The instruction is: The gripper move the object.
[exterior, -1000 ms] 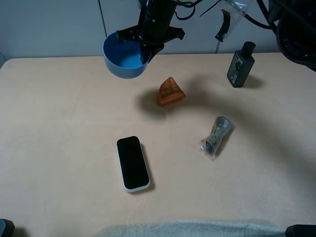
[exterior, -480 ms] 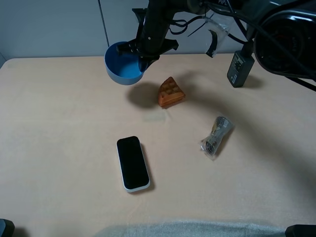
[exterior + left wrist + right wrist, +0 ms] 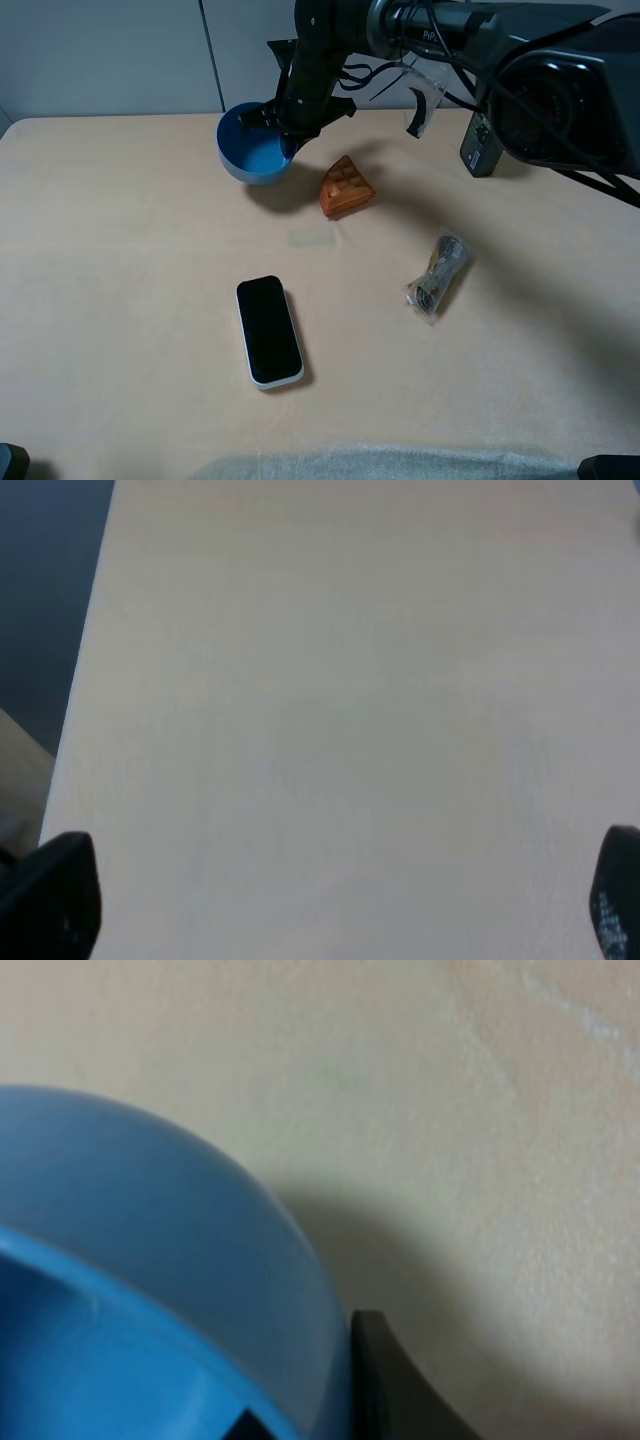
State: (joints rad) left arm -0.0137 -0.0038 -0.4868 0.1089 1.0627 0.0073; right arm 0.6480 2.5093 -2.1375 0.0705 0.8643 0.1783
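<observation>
Nearest the camera on the pale wooden table (image 3: 120, 270) lies a black phone (image 3: 268, 331) with a white rim, flat and face up. To its right and a little farther back, well apart from it, is a small crinkled clear packet (image 3: 438, 276) with something dark inside.

Beyond these, near the middle of the table, sits an orange waffle wedge (image 3: 346, 187). Just beside it, to the left and slightly farther back, is the bowl (image 3: 250, 155). It is round, plain blue plastic and noticeably wider than the wedge. Its inside is smooth and a lighter, brighter blue, with a darker outer wall and a thin rim. It stands upright with its mouth facing up, and a soft shadow spreads toward the wedge. Whether its base touches the table or hangs just above it cannot be told.

The right gripper (image 3: 288, 132) reaches down across the middle and is clamped on the bowl's right-hand wall. The right wrist view shows one dark finger (image 3: 395, 1385) pressed against the outside of the bowl (image 3: 150, 1260) and another edge just inside the rim.

Farther back on the right, a small black bottle (image 3: 478, 150) stands upright, partly hidden by the arm.

The left gripper (image 3: 335, 900) hovers over bare table, its fingers spread wide apart, holding nothing.
</observation>
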